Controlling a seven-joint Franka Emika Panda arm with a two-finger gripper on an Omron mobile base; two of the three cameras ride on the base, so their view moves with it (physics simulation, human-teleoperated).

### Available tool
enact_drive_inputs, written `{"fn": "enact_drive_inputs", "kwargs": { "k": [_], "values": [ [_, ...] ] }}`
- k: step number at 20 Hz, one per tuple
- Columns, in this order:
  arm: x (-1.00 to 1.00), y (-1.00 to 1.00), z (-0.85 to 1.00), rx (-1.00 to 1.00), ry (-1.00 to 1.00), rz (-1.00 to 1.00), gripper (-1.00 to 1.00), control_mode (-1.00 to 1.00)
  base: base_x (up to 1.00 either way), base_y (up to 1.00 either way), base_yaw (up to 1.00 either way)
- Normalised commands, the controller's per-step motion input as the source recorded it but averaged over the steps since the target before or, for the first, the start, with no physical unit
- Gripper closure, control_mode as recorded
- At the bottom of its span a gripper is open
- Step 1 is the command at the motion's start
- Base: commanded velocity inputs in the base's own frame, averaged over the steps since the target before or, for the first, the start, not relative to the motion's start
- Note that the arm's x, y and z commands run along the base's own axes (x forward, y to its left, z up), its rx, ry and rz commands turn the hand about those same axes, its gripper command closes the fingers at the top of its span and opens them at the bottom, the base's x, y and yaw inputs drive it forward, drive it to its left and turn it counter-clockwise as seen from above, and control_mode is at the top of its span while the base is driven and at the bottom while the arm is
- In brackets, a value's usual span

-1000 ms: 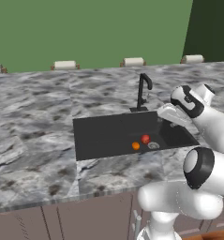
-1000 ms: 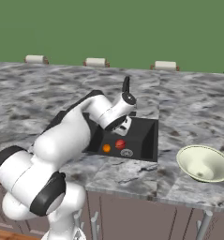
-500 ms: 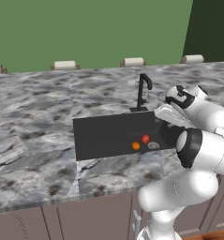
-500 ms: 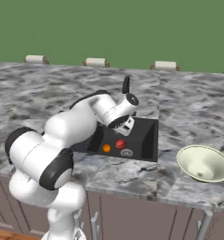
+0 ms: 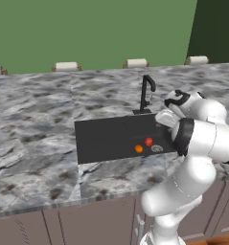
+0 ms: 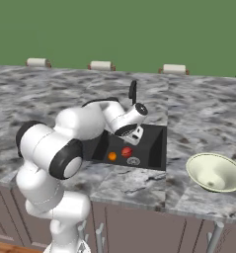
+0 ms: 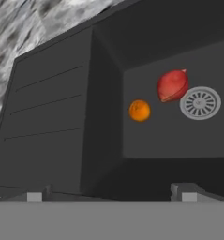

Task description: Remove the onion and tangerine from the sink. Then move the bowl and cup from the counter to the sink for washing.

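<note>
- The onion (image 7: 172, 86) lies on the floor of the sink (image 7: 52, 117), touching or just beside the round drain (image 7: 200, 102); its pointed end aims up and to the right in the hand view.
- The tangerine (image 7: 139, 110) sits near it, apart, on the side away from the drain.
- Both lie ahead of and below the gripper (image 6: 135, 134), which hangs above the basin — the onion slightly to the right of the hand's line of sight, the tangerine nearer its centre.
- The finger tips (image 7: 34, 196) stand wide apart, holding nothing.
- The bowl (image 6: 217, 172) waits on the counter (image 6: 198, 113), well apart from the sink — a later job, I judge.
</note>
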Motion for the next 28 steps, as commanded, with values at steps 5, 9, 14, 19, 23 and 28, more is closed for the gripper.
{"fn": "enact_drive_inputs", "kwargs": {
  "k": [5, 9, 14, 19, 23, 28],
  "values": [
    [0.32, -0.03, -0.26, 0.00, 0.01, -0.03, -1.00, -1.00, 0.00, 0.00, 0.00],
    [0.34, -0.01, -0.27, 0.00, 0.00, -0.05, -1.00, -1.00, 0.00, 0.00, 0.00],
    [0.33, -0.06, -0.26, 0.00, 0.00, -0.04, -1.00, -1.00, 0.00, 0.00, 0.00],
    [0.33, -0.08, -0.28, -0.01, 0.01, -0.03, -1.00, -1.00, 0.00, 0.00, 0.00],
    [0.33, -0.10, -0.28, 0.00, 0.00, -0.01, -1.00, -1.00, 0.00, 0.00, 0.00],
    [0.35, -0.09, -0.29, -0.01, 0.01, -0.01, -1.00, -1.00, 0.00, 0.00, 0.00]
  ]
}}
